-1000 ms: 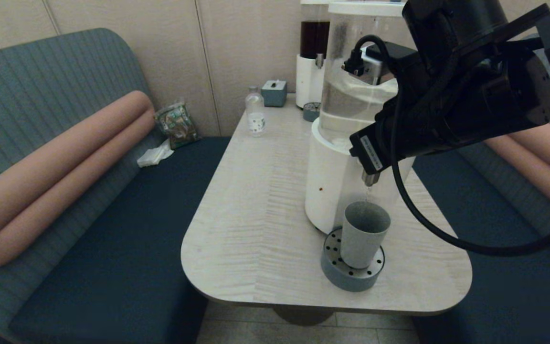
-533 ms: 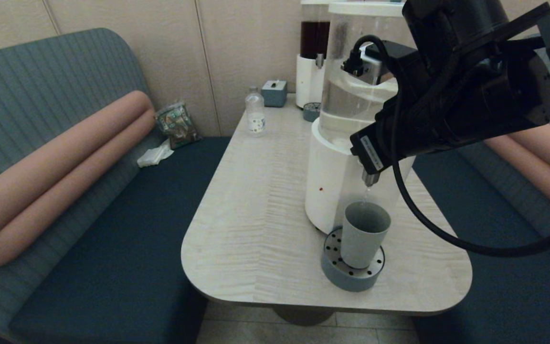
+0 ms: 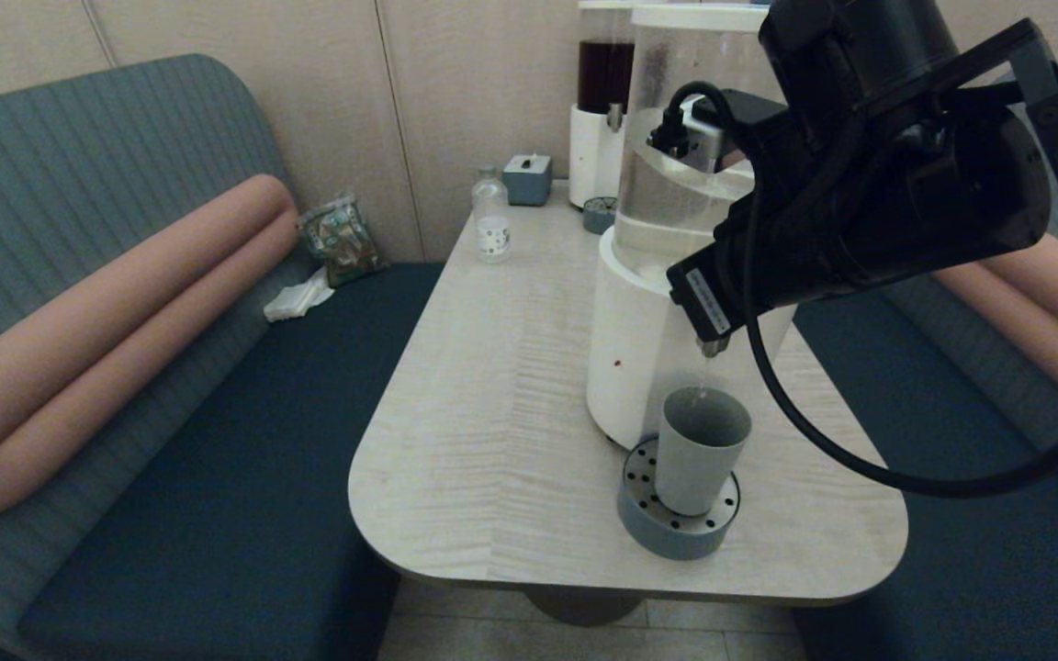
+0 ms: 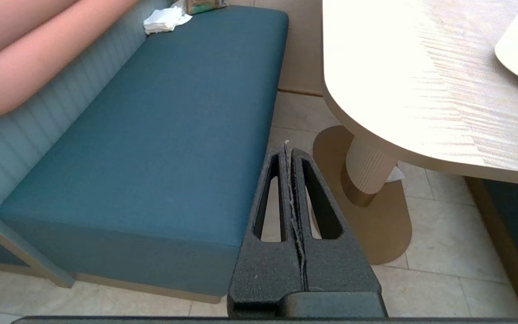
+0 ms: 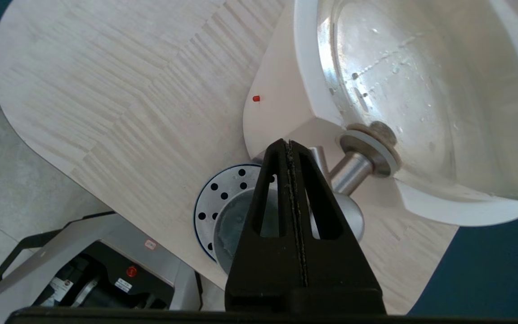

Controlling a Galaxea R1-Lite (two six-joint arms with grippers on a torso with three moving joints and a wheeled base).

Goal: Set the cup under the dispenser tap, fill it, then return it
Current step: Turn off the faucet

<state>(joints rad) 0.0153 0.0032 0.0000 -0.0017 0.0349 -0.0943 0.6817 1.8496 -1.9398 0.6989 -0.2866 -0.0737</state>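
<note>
The grey-blue cup (image 3: 702,448) stands upright on the round perforated tray (image 3: 676,534), directly under the metal dispenser tap (image 3: 711,347) of the white-based dispenser (image 3: 628,358). A thin stream runs from the tap towards the cup. In the right wrist view, my right gripper (image 5: 288,144) is shut and empty. Its tips sit at the tap (image 5: 353,172), above the cup (image 5: 234,225) and tray (image 5: 216,195). I cannot tell whether the tips touch the tap. My left gripper (image 4: 289,149) hangs shut and empty above table height, beside the bench.
At the table's far end are a dark-liquid dispenser (image 3: 604,101), a small clear bottle (image 3: 491,218), a grey-blue box (image 3: 527,178) and a small tray (image 3: 599,214). Benches flank the table. The tray sits close to the table's near edge (image 3: 639,588).
My right arm has shifted slightly to the left. The cup and tray have not moved.
</note>
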